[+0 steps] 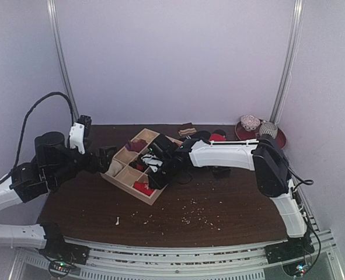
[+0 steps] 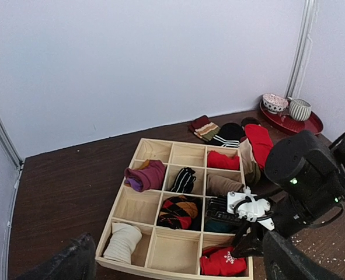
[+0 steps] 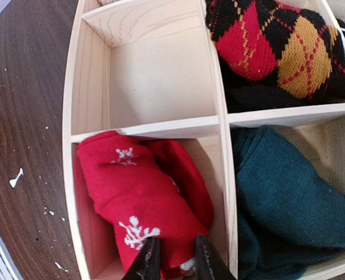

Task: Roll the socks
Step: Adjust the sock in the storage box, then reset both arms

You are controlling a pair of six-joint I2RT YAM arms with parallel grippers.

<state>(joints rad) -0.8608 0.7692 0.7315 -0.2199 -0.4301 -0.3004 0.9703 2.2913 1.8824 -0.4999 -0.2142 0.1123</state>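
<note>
My right gripper [image 3: 173, 262] is narrow, pinching the near end of the red sock [image 3: 131, 198]. The sock lies bunched in a corner compartment of the wooden box [image 3: 149, 127], its long axis running away from the gripper. Compartment walls hem it in on both sides. My left gripper [image 1: 106, 158] stands wide and empty beside the box.

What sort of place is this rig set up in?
Probably a lab test booth, not a home: plain white wall panels on metal rails, two arms bolted to a dark table, and a wooden compartment box.
</note>
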